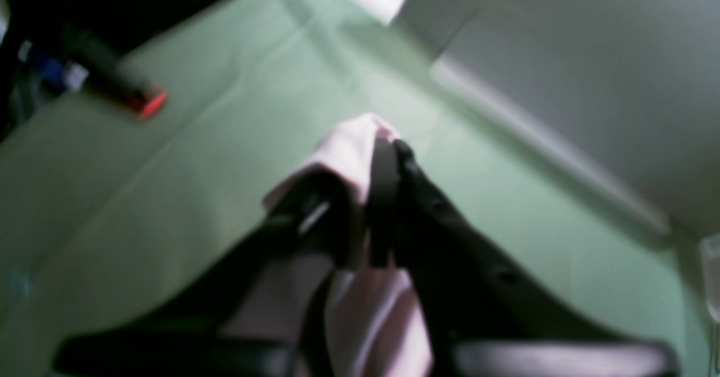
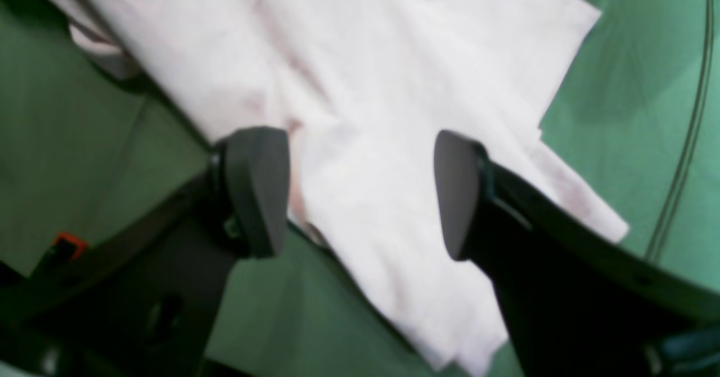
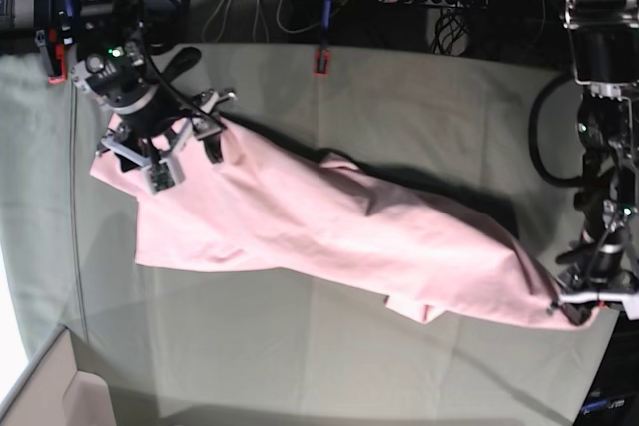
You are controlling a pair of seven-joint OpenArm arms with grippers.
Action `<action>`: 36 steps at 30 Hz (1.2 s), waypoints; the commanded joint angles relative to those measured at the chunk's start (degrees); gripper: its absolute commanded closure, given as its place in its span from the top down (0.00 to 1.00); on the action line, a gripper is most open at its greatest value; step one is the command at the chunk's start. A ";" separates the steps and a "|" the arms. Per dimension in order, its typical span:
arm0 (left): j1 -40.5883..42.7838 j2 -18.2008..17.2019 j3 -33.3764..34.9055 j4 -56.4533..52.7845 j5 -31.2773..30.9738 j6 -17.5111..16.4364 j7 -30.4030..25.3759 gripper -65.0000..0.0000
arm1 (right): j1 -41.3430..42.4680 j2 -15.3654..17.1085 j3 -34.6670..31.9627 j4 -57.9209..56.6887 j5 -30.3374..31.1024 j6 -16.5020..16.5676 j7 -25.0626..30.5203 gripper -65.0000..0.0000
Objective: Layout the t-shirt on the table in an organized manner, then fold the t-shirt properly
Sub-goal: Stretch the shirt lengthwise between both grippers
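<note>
Beneath both claws, worktop (image 3: pixel 399 107): the pale grey-green cloth is seen stretching under and well past each claw, with a red clamp (image 3: pixel 320 62) at its far edge, between the two arms.
T-shirt (image 3: pixel 329 226): it is spread in a long diagonal band from one claw to the other, rumpled, with a fold bunched near the middle; no lettering is shown on the side facing up.
Left claw (image 1: pixel 385 157): it is seen closed on a pinch of pink fabric at one end of the t-shirt, lifted a little above the worktop, near its edge.
Right claw (image 2: pixel 360 191): the jaws are held wide apart over the other end of the t-shirt, with fabric lying between and below them; nothing is gripped.
Progress: the layout is judged only partly done; the shirt is stretched but not squared or smoothed.
Left to do: flattening, aligning, and all of the folding.
</note>
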 commanded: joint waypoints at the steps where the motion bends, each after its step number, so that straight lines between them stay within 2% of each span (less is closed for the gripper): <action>1: -0.82 -0.73 -0.38 0.23 -0.08 -0.37 -1.73 0.25 | 0.26 -0.25 0.23 -0.09 0.38 0.27 1.09 0.63; 3: 0.85 -0.64 -0.38 -0.74 -0.08 -0.46 -2.17 0.39 | 0.44 -0.25 0.31 -1.67 0.30 0.27 1.09 0.63; 4: 1.91 -0.55 -0.47 -0.74 -0.08 -0.72 -2.25 0.42 | 0.44 -0.25 0.31 -2.37 0.30 0.27 1.09 0.63; 11: 8.59 -0.20 -4.25 3.92 -0.08 -0.72 -2.17 0.39 | 0.53 -0.25 0.05 -7.30 0.30 0.27 1.53 0.63; 17: 15.45 3.67 -7.15 5.15 0.36 -0.81 -1.90 0.39 | 1.94 -0.52 0.05 -12.66 0.30 0.18 1.71 0.61; 19: 17.12 4.81 -7.15 5.07 0.36 -0.81 -1.99 0.39 | 3.17 -0.34 0.05 -14.77 0.30 0.18 1.71 0.54; 21: 18.08 5.42 -7.06 5.07 0.36 -0.81 -2.08 0.39 | 5.10 -0.25 0.23 -16.62 0.30 0.18 1.71 0.41; 25: 18.96 5.78 -6.97 5.24 0.36 -0.81 -1.81 0.39 | 8.62 0.80 0.49 -19.17 0.21 0.18 1.53 0.03; 26: 19.14 5.69 -6.97 5.42 0.36 -0.81 -1.90 0.39 | 9.23 1.15 0.49 -19.08 0.21 0.18 1.18 0.00; 30: 20.10 5.16 -7.15 6.65 0.27 -0.81 -2.08 0.39 | 11.25 2.91 0.49 -14.07 0.21 0.27 1.09 0.00; 36: 21.51 5.60 -9.87 8.49 0.27 -0.81 -1.81 0.39 | 18.37 3.35 0.49 -12.13 0.21 0.09 1.09 0.00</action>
